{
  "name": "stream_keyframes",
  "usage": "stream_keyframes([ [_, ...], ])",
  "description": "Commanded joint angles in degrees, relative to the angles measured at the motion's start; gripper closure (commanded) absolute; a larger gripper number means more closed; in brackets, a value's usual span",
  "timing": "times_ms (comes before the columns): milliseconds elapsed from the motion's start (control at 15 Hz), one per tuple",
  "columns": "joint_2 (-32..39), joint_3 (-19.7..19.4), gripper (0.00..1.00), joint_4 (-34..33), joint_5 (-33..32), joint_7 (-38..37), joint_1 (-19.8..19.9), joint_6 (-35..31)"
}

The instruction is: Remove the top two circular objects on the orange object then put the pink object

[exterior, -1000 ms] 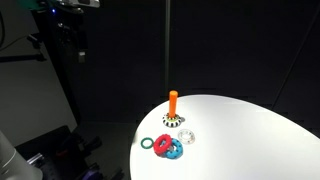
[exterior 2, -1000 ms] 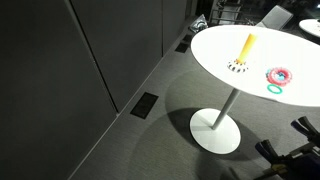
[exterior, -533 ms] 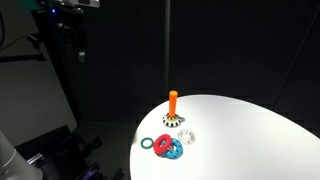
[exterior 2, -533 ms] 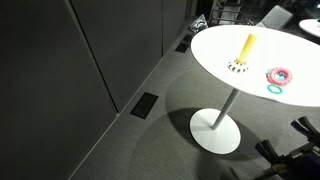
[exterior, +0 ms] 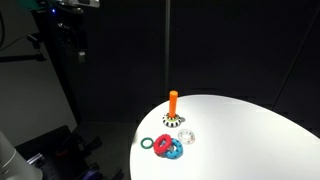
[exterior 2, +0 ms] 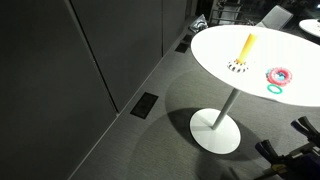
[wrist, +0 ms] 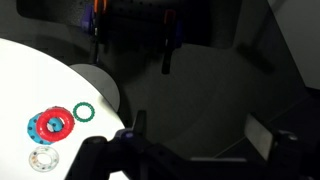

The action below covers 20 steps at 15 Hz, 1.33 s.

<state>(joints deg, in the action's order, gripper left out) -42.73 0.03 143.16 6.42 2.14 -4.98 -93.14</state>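
Observation:
The orange object [exterior: 173, 102] stands upright on the white round table [exterior: 250, 130], and shows as a pale peg [exterior 2: 248, 44] from the far side. A black-and-white toothed gear ring [exterior: 173, 120] sits around its foot. A pale ring [exterior: 186, 137] lies flat beside it. The pink object [wrist: 56, 122] lies overlapping a blue ring [wrist: 36, 129], with a dark green ring [wrist: 84, 111] next to them. In the wrist view my gripper [wrist: 200, 135] hangs open and empty over dark floor, off the table's edge and right of the rings. The peg is out of the wrist view.
The table rests on one pedestal with a round foot [exterior 2: 215, 131]. A dark plate [exterior 2: 143, 104] is set in the floor nearby. Dark equipment stands behind [exterior: 60, 50], and a rack with orange-handled tools [wrist: 130, 28] lies beyond the table.

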Motion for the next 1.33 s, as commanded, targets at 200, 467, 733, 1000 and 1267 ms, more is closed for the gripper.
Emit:
stream_keyframes([
  [200,0.0,0.5,0.00,-0.1,0.3,0.4,0.7,0.2],
  [467,3.9,-0.6,0.00,-3.7,0.0,0.3,2.0,-0.7],
  [733,8.4,-1.4,0.00,-6.9,-0.2,0.4,3.6,-4.0],
  [1000,14.4,-1.9,0.00,-10.3,-0.4,0.3,4.8,-8.9],
  [1267,20.9,-1.4,0.00,-12.8,-1.9,-0.5,5.5,-15.1],
])
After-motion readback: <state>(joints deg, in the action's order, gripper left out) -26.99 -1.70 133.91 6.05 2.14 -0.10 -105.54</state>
